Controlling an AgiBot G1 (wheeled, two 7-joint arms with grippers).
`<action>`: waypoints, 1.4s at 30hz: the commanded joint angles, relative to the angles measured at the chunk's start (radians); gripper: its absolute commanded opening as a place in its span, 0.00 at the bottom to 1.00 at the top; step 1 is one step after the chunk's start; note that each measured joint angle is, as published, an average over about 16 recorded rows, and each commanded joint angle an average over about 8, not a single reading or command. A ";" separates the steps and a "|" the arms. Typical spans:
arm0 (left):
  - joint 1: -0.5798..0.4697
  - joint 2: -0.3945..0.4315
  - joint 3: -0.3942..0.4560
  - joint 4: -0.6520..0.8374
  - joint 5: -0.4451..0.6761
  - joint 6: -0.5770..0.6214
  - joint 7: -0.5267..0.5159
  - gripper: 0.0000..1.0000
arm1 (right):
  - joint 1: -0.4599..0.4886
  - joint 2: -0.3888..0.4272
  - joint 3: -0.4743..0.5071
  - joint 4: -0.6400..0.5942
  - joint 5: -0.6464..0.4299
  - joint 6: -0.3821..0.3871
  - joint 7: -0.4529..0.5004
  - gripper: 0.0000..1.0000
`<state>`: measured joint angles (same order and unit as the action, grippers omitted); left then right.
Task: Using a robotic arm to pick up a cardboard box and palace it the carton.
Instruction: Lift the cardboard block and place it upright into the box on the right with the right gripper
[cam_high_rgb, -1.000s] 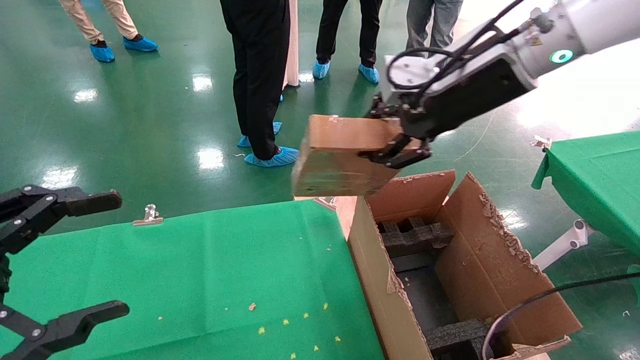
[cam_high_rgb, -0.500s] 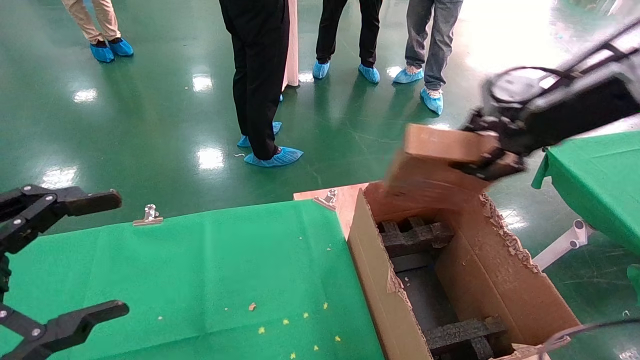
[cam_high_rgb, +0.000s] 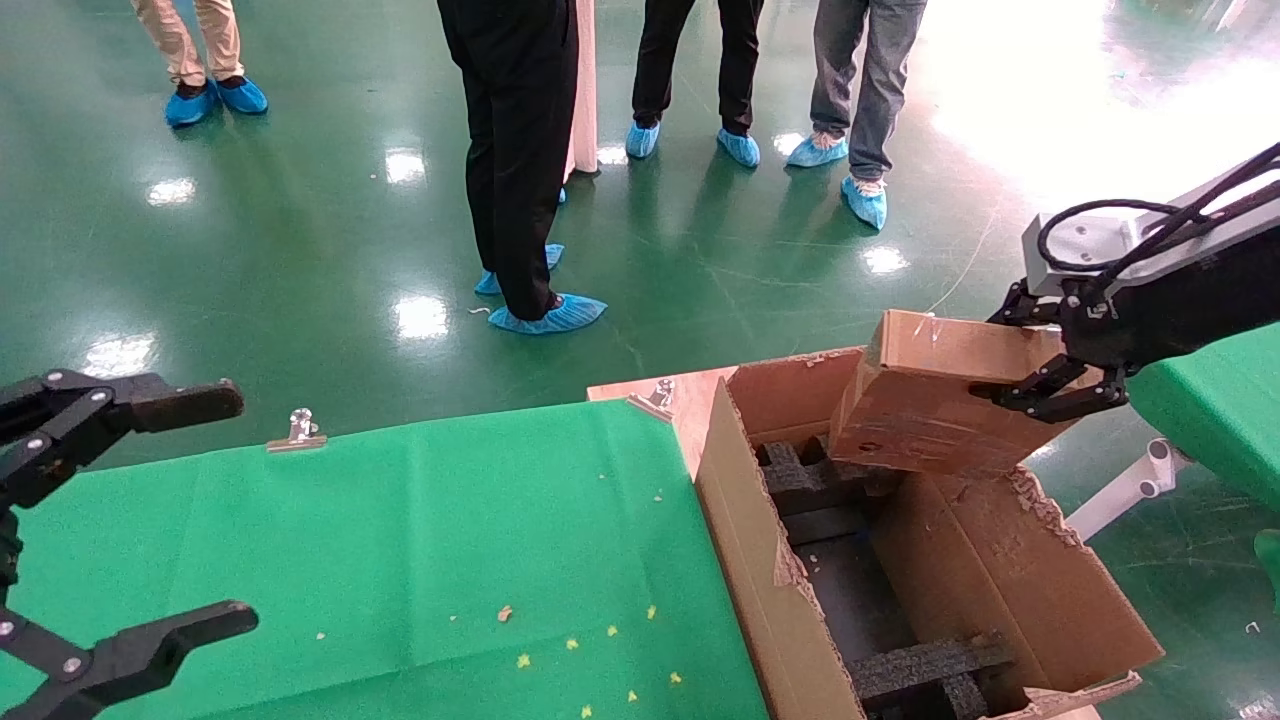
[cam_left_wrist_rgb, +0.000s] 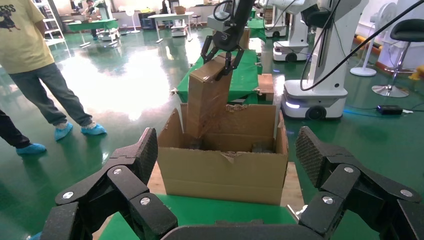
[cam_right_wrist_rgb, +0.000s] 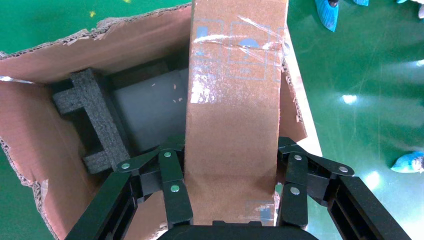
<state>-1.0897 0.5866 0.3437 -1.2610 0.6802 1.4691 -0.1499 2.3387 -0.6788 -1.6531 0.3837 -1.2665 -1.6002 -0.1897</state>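
My right gripper (cam_high_rgb: 1045, 385) is shut on the small brown cardboard box (cam_high_rgb: 930, 405). It holds the box tilted over the far end of the large carton (cam_high_rgb: 760, 560), with the box's low edge dipping into the opening. The box shows clear tape in the right wrist view (cam_right_wrist_rgb: 232, 115), clamped between my fingers (cam_right_wrist_rgb: 172, 187). It also shows in the left wrist view (cam_left_wrist_rgb: 207, 100), held on end above the carton (cam_left_wrist_rgb: 225, 170). Black foam blocks (cam_high_rgb: 915, 670) line the carton's ends. My left gripper (cam_high_rgb: 150, 510) hangs open and empty at the left above the green table (cam_high_rgb: 400, 540).
Several people in blue shoe covers (cam_high_rgb: 545, 315) stand on the green floor beyond the table. A second green table (cam_high_rgb: 1215, 400) is at the right, close behind my right arm. Metal clips (cam_high_rgb: 297, 430) hold the cloth at the table's far edge.
My right gripper has carried the cardboard box rightward, from above the table's far corner to over the carton's far end. The left gripper has not moved.
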 joint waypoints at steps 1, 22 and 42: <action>0.000 0.000 0.000 0.000 0.000 0.000 0.000 1.00 | 0.001 0.001 -0.006 0.003 0.001 -0.002 0.001 0.00; 0.000 0.000 0.000 0.000 0.000 0.000 0.000 1.00 | -0.157 -0.028 -0.005 -0.220 0.066 0.133 0.570 0.00; 0.000 0.000 0.000 0.000 0.000 0.000 0.000 1.00 | -0.234 -0.028 -0.033 -0.243 0.034 0.210 0.780 0.00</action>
<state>-1.0897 0.5865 0.3441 -1.2607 0.6798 1.4688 -0.1496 2.1066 -0.7086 -1.6864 0.1388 -1.2324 -1.3914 0.5866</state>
